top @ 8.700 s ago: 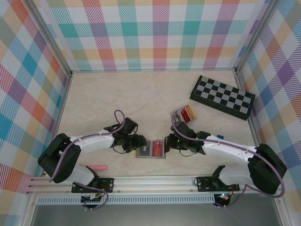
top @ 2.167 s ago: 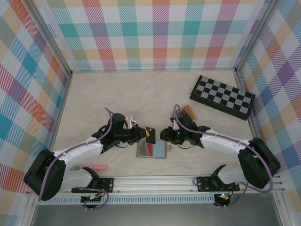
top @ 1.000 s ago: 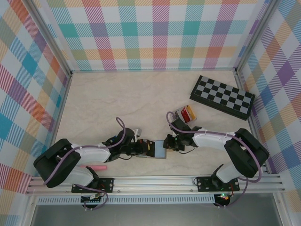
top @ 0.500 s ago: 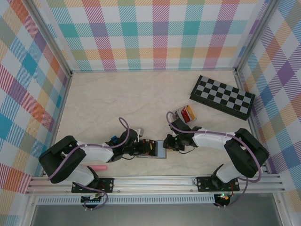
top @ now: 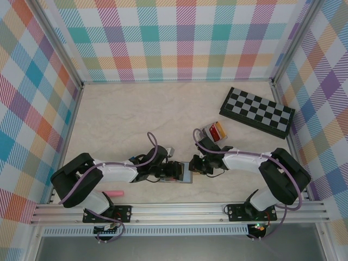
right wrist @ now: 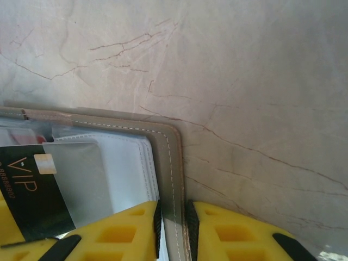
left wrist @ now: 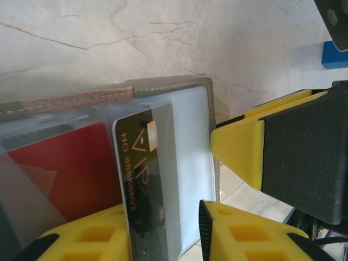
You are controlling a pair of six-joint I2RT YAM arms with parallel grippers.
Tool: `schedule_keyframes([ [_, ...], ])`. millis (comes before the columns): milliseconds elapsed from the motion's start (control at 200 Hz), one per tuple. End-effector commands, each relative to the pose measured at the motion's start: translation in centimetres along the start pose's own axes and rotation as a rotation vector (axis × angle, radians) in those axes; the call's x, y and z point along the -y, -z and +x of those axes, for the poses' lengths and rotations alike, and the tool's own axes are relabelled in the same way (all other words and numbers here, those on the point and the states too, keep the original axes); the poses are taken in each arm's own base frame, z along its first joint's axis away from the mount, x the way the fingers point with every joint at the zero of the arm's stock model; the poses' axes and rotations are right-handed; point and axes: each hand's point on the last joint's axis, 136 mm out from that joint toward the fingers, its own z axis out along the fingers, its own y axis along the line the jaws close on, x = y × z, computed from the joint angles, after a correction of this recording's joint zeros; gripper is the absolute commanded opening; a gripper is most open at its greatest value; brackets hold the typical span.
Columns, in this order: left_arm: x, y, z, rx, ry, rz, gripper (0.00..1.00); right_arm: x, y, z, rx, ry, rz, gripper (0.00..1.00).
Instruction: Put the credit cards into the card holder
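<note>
Within card holder (left wrist: 179, 86), half-veiled black card (left wrist: 136, 185)

You have the holder (top: 186, 176) lying open and flat on the table, near the front edge and about midway across. It is grey-tan (right wrist: 169, 157) with pale stitching round a rounded corner, and it has clear plastic sleeves inside (left wrist: 190, 136). A black card (left wrist: 138, 185) with gold "VIP" lettering sits partway into one frosted sleeve; the sleeve covers one end and the other end is bare (right wrist: 27, 179). A red card (left wrist: 65, 163) lies just beside it under clear plastic, and the black card's edge overlaps it. Two more cards (top: 217, 131), one red and one yellow-tan, sit in the small tray (top: 206, 132), apart from the holder, behind it and to its right.
</note>
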Motion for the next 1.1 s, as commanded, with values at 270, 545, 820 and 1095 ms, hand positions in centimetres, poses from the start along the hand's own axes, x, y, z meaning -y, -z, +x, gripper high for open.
schedule_keyframes([
  [270,-2.6,0.8,1.1,-0.042,-0.029,-0.260,0.36,0.7,-0.2,0.4,-0.005,-0.060,0.024,0.19],
  [545,-1.3,0.1,1.7,-0.100,-0.079,-0.251,0.39,0.4,-0.3,0.5,-0.014,-0.056,0.010,0.18],
  [820,1.0,-1.6,3.2,-0.193,-0.172,-0.248,0.46,0.2,-0.1,0.3,-0.008,-0.084,0.005,0.17],
  [1095,0.8,-1.5,2.8,-0.162,-0.120,-0.283,0.49,1.1,-0.1,0.4,0.011,-0.126,0.028,0.13],
])
